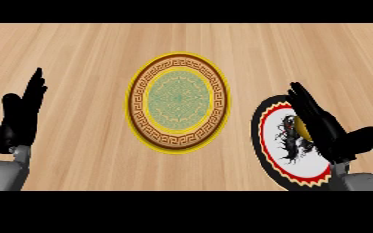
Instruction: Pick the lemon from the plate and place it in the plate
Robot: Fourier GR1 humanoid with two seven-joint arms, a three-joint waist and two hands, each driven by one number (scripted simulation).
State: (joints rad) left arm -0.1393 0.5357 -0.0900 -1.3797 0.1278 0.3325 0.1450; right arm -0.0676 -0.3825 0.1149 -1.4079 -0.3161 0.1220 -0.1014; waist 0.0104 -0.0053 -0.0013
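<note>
Nothing readable anywhere: no words, numbers or brands. The yellow-rimmed plate (178, 59) left of the right hand (320, 123) carries only a key-pattern band (ornament, not lettering); the black-rimmed plate (261, 128) beneath that hand bears a dark figure.

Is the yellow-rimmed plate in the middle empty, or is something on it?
Empty: the yellow-rimmed plate shows only its own pattern, with nothing lying on it.

The yellow-rimmed plate (178, 102) has a brown key-pattern band and green centre, the black-rimmed plate (271, 128) a red zigzag ring round white.
</note>
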